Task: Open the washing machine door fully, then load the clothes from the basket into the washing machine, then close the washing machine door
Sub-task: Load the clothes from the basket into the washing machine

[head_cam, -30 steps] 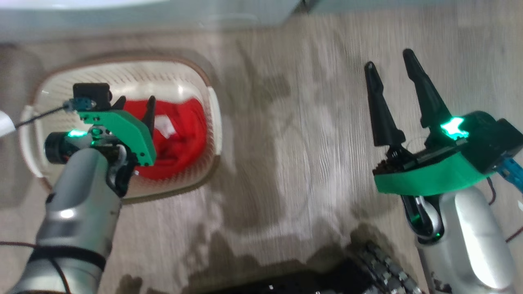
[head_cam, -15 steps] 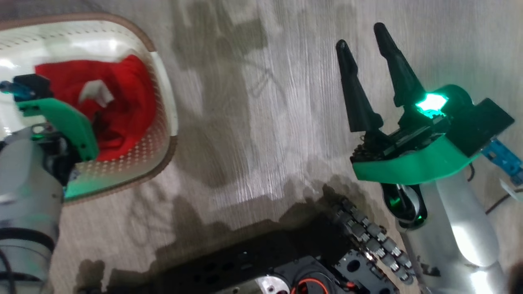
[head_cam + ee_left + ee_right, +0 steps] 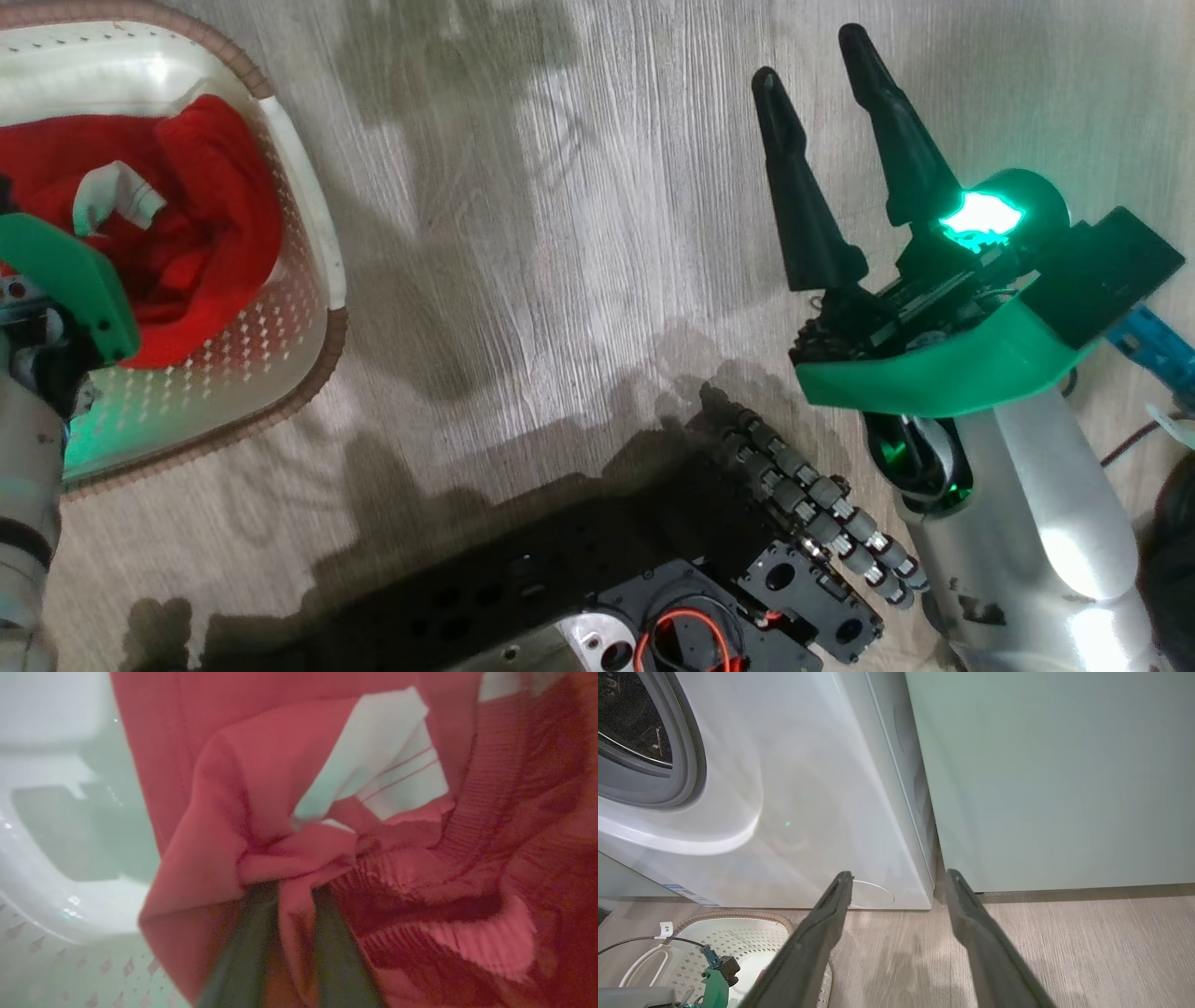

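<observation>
The washing machine [image 3: 784, 788] just behind the basket [image 3: 316, 238] shows its dark round hole with no glass over it, so the door looks open already. Loading looks only just begun. The clothes [image 3: 210, 177] lie in the basket, a red heap with white bits. The left gripper [image 3: 294, 891] is down in the basket, closing on a red fold. The right gripper [image 3: 808, 58] hangs well away from the basket, spread wide and empty. Closing the door comes last.
</observation>
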